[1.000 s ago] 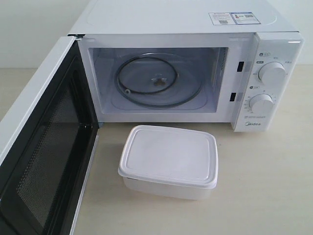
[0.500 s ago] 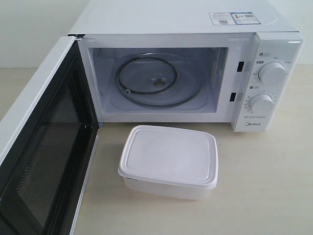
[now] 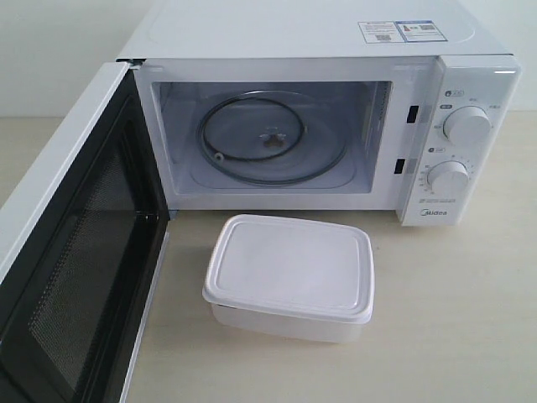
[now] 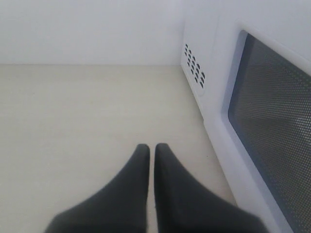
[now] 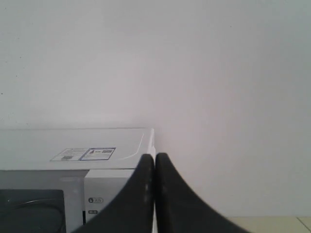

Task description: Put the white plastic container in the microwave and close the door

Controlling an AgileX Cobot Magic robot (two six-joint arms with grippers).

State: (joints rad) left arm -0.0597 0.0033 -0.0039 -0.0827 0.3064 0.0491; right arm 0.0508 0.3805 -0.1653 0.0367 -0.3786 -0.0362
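Note:
The white plastic container point(image 3: 288, 277) sits lidded on the table, just in front of the microwave point(image 3: 319, 38). The microwave's cavity stands exposed, with the glass turntable point(image 3: 273, 138) inside. Its door point(image 3: 71, 243) is swung wide to the left, black mesh inner face showing. Neither gripper appears in the exterior view. My left gripper point(image 4: 151, 148) is shut and empty, hovering over bare table beside the door's outer window point(image 4: 274, 126). My right gripper point(image 5: 154, 158) is shut and empty too, raised in front of the microwave's top right corner point(image 5: 146, 133).
The light wooden table point(image 3: 453, 319) stretches in front of and right of the container. Two round knobs point(image 3: 466, 126) sit on the microwave's right panel. A pale wall point(image 5: 218, 73) rises behind. Vent holes point(image 4: 194, 65) mark the microwave's side.

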